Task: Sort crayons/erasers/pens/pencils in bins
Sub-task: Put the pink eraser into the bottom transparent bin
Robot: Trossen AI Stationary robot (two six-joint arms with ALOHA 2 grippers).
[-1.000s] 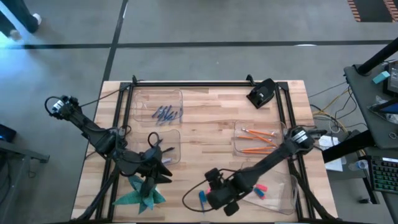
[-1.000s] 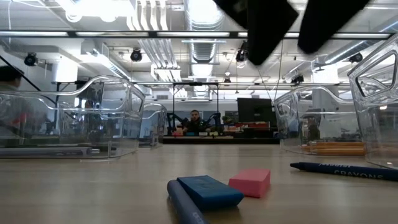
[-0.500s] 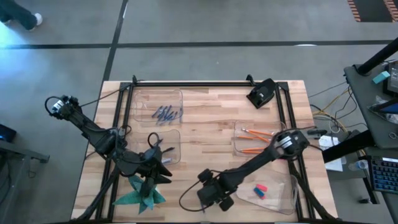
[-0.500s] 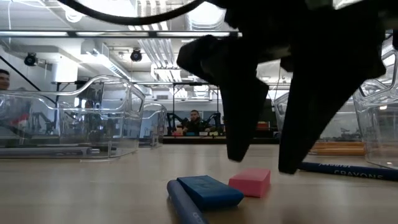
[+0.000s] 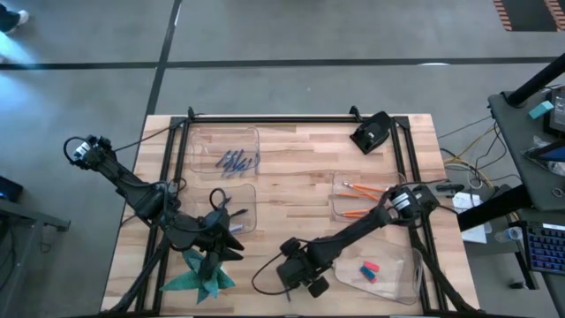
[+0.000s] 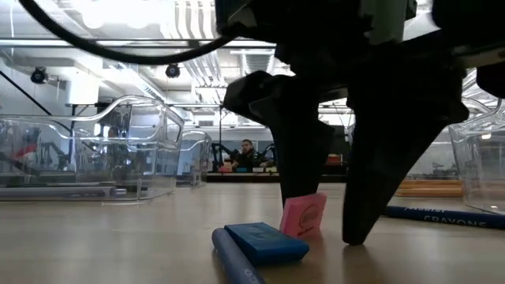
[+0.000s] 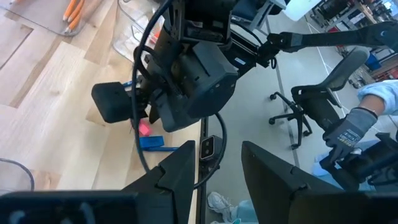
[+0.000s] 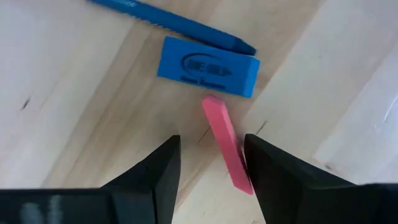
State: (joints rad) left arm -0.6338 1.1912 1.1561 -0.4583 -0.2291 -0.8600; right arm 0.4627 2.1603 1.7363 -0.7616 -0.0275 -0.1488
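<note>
Your table [image 5: 300, 190] carries four clear bins; the one at 4 o'clock [image 5: 402, 283] already holds three erasers, and the pencils [image 5: 366, 190] lie in the bin at 3 o'clock. The right gripper [image 6: 327, 229] stands at 6 o'clock, fingers spread and straddling a pink eraser [image 8: 227, 143] tipped on edge against one finger; no grip has closed. From above, the gripper hides that eraser. Beside it lie a blue eraser [image 8: 208, 67] and a blue crayon [image 8: 168, 23]. The left gripper [image 5: 231, 228] waits at 8 o'clock, jaws parted and empty.
</note>
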